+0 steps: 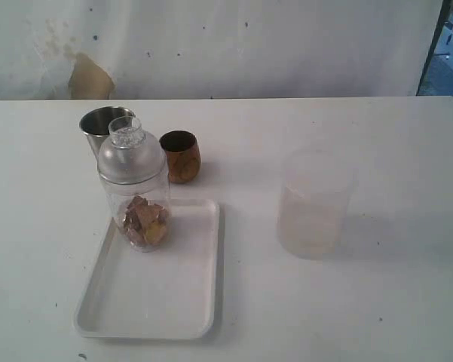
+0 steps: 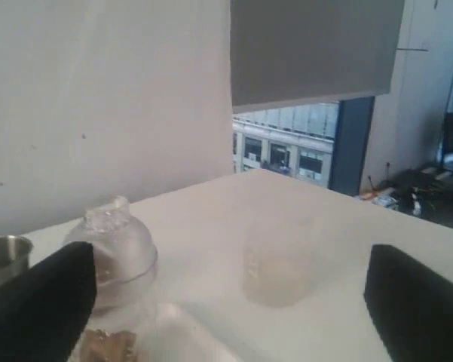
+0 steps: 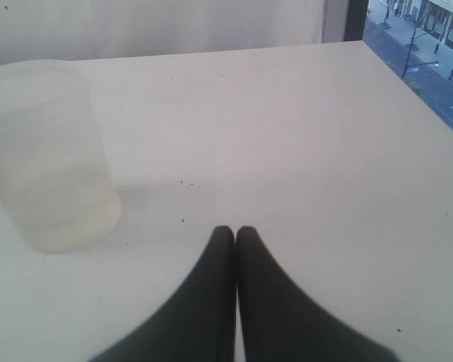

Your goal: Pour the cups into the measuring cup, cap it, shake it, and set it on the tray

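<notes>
A white tabletop (image 1: 377, 302) fills the exterior view. On its left side lies a flat white tray (image 1: 173, 309) with a low rim. To the right, well apart from the tray, a wide frosted container (image 1: 315, 202) stands upright on the tabletop.

The clear measuring cup (image 1: 139, 207) stands upright on the far left corner of the tray. It is closed with a clear domed lid (image 1: 130, 154) that has a knob. Pale brown and tan pieces (image 1: 145, 225) fill its lower part.

Just behind the tray stand a steel tumbler (image 1: 98, 124) and, to its right, a shorter brown wood-grain cup (image 1: 181, 157). Both are on the tabletop.

In the left wrist view, the left gripper (image 2: 230, 317) has its jaws spread wide with nothing between them. The capped measuring cup sits just past one dark jaw, partly hidden by it and not gripped. The frosted container lies farther off, in line with the gap.

In the right wrist view, the right gripper (image 3: 235, 235) has its jaws pressed together on nothing. They are above bare tabletop, with the frosted container off to one side.
</notes>
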`<state>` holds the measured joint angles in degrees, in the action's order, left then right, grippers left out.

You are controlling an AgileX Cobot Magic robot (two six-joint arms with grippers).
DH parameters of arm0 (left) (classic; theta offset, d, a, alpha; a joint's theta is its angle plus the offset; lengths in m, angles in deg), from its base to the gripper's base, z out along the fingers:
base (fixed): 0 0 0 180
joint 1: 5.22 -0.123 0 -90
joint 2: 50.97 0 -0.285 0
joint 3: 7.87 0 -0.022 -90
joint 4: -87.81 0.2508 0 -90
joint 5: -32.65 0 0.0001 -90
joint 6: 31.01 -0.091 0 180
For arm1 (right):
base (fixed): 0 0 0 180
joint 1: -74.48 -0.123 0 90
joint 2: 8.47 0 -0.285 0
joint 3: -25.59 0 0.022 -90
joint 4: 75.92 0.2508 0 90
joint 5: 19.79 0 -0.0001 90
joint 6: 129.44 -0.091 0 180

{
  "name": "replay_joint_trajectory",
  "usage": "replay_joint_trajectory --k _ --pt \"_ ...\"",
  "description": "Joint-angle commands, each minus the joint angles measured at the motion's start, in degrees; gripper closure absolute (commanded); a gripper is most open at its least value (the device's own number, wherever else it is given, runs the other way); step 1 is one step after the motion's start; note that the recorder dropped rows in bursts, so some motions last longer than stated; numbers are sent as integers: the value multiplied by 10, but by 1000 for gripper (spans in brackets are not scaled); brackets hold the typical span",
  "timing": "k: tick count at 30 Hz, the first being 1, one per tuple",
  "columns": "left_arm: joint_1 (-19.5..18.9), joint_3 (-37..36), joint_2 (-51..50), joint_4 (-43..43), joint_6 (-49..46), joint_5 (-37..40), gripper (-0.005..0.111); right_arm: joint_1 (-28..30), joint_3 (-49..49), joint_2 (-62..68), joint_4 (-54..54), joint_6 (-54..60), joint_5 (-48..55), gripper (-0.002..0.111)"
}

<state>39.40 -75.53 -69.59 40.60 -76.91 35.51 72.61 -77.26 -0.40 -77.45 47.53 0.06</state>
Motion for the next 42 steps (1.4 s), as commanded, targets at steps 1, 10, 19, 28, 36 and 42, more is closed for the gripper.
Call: replay_joint_trajectory --k 1,10,19,28,36,42 --pt "0 -2 4 -3 11 67 15 2 1 -3 -2 -3 -2 108" --pt "0 -2 4 -3 10 88 15 2 1 -3 -2 -3 -2 108" --pt "0 -2 4 -3 9 88 15 2 1 -3 -2 -3 -2 108" --pt "0 -3 6 -1 9 82 15 2 1 -3 -2 -3 -2 108" --pt "0 -52 59 137 198 57 15 2 1 -3 -2 -3 -2 108" --pt "-3 -96 90 331 422 55 16 2 1 -3 -2 -3 -2 108"
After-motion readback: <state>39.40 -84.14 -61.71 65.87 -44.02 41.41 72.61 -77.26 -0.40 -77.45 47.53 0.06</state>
